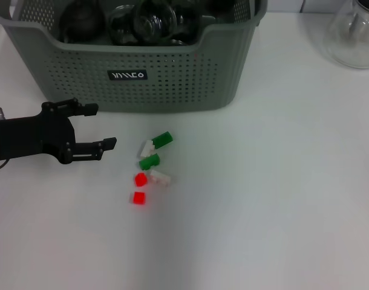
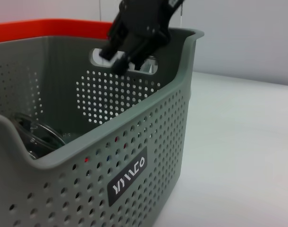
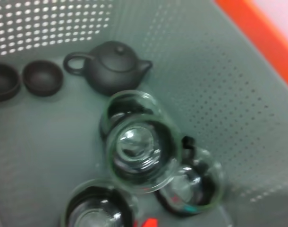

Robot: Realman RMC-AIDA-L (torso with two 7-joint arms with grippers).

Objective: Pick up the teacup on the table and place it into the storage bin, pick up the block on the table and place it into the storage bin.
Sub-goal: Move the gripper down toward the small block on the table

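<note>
Nearest to us on the white table lies a small red plastic cube block, with a second red block just beyond it, a white brick beside that on the right, then a green brick, another white brick and a second green brick farther off, all in a loose cluster near the middle of the table. To the left of the cluster we see our black left gripper low over the table, its jaws spread apart with nothing between them. Beyond the blocks stands the large grey-green perforated plastic storage bin, its small black label facing us. From the left wrist view we see our black right gripper above the bin, over its far side; we cannot tell whether its jaws are open or closed. Inside the bin, the right wrist view shows a dark clay teapot, two small dark clay teacups side by side near it, and several clear glass vessels crowded together. At the far right edge of the table stands a clear glass flask.
</note>
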